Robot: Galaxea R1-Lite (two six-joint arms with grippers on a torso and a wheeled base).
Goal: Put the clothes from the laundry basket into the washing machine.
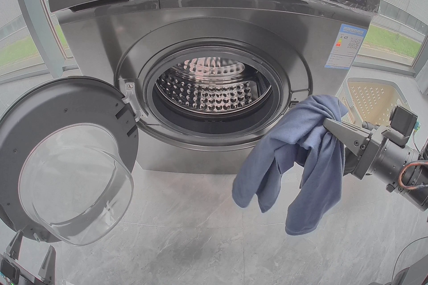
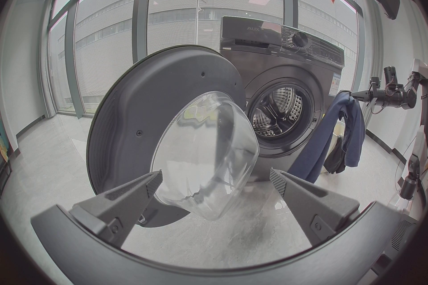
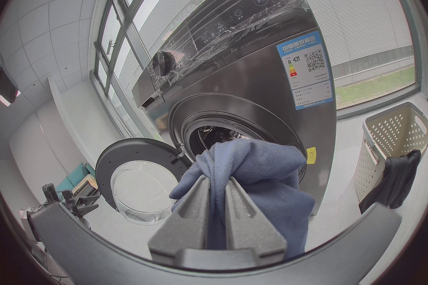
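1. I am clamping my right gripper on the blue garment. Both fingers are pressing together on a bunched fold near its top, and the rest is hanging below in long loose tails, clear of the floor.
2. The garment is hanging in front of the washing machine, just beside the right edge of the drum opening. It is outside the drum, and I cannot tell whether the cloth is brushing the front panel.
3. The door is standing wide open at the left edge of the opening, leaving the way in free. The part of the drum I am seeing looks bare of clothes.
4. My left gripper is hanging low beside the open door, its jaws spread wide and gripping nothing.
5. The laundry basket is standing on the floor at the machine's right side, with a dark garment draping over its rim. I cannot see what else is lying inside.
6. I am judging the task to be at an early stage. Nothing looks loaded yet, the blue piece is on its way in, and at least the dark one is waiting to follow.
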